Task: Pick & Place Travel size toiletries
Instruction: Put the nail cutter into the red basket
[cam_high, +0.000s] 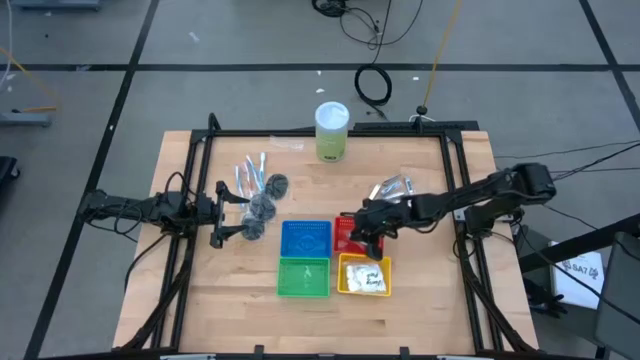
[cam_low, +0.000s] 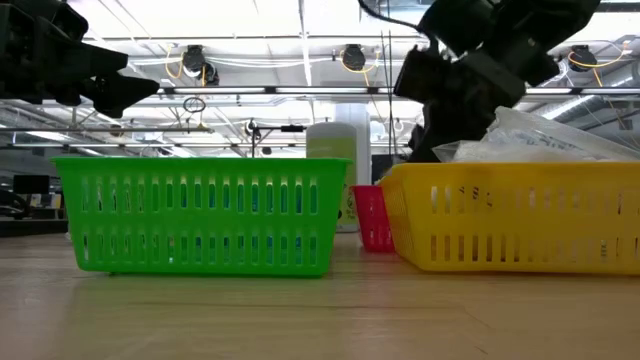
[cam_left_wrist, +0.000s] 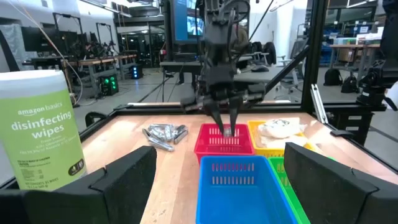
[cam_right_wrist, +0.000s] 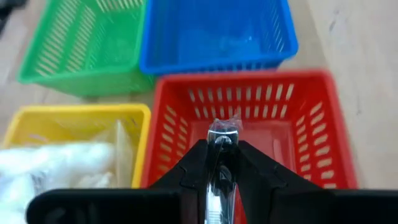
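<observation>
My right gripper (cam_high: 362, 236) (cam_right_wrist: 222, 149) points down into the red basket (cam_right_wrist: 249, 84) and is shut on a shiny silver foil tube (cam_right_wrist: 223, 132). More silver foil tubes (cam_high: 392, 188) (cam_left_wrist: 165, 133) lie on the table beyond the baskets. White sachets (cam_high: 366, 277) (cam_right_wrist: 56, 158) fill the yellow basket (cam_high: 352, 288). Clear-wrapped pale sticks (cam_high: 250, 172) and dark grey puffs (cam_high: 264, 207) lie on the table's left half. My left gripper (cam_high: 225, 215) (cam_left_wrist: 217, 186) hovers open beside the puffs. My right gripper pinches the silver foil tube between its two fingers, coming from above and pointing down. The tube lies along the fingers, and its crimped end (cam_right_wrist: 224, 126) sticks out past the fingertips over the red basket's floor. Whether that end touches the floor, I cannot tell.
The blue basket (cam_high: 306, 238) and green basket (cam_high: 303, 277) stand left of the red and yellow ones, all four packed in a square. A tall green wipes cylinder (cam_high: 332, 130) (cam_left_wrist: 40, 127) stands near the far edge. A black frame (cam_high: 210, 130) rims the table.
</observation>
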